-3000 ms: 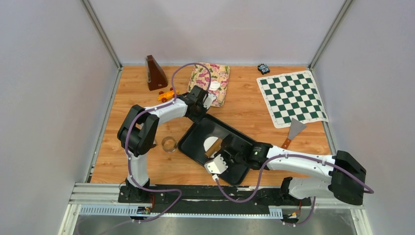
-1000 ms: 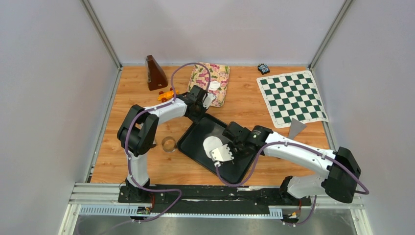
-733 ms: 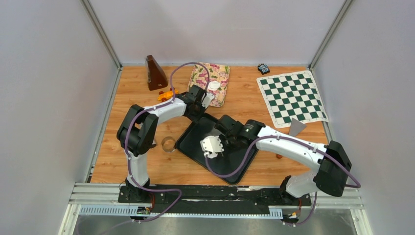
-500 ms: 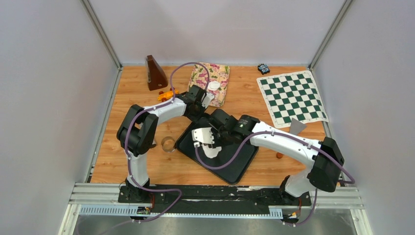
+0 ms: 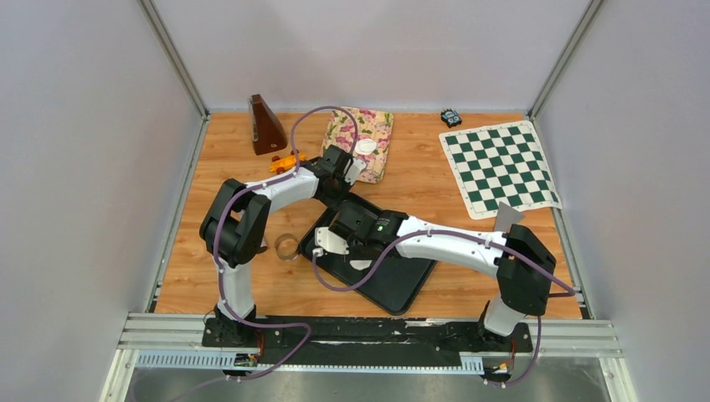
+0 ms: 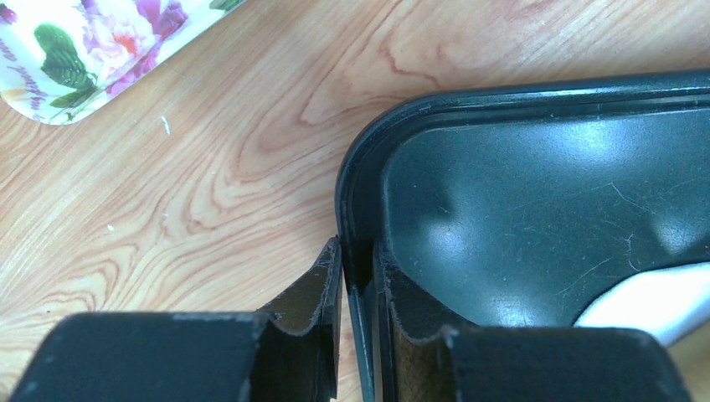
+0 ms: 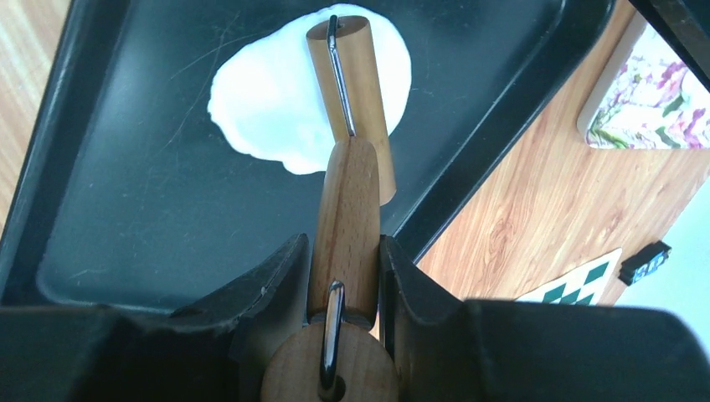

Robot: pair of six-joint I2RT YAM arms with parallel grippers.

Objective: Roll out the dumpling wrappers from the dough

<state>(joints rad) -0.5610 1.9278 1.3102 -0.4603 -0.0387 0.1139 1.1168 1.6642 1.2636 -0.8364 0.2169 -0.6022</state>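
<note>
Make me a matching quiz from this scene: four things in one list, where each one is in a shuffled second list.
1 roller
2 black tray
3 dough
4 chess mat

A rim pinched by left fingers
B far right of the table
C gripped by right fingers
D flat inside the black tray

Pairs: 1-C, 2-A, 3-D, 4-B

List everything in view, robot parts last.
black tray: 1, black, table centre
dough: 1, white, in black tray
roller: 1, wooden, over dough
floral tray: 1, pink, far centre
wrapper: 1, white, on floral tray
ring cutter: 1, silver, left of black tray
metronome: 1, brown, far left
toy car: 1, orange, near metronome
chessboard: 1, green, far right
scraper: 1, grey, near chessboard
gadget: 1, blue, far edge
left gripper: black, clamping black tray rim
right gripper: black, gripping roller
</note>
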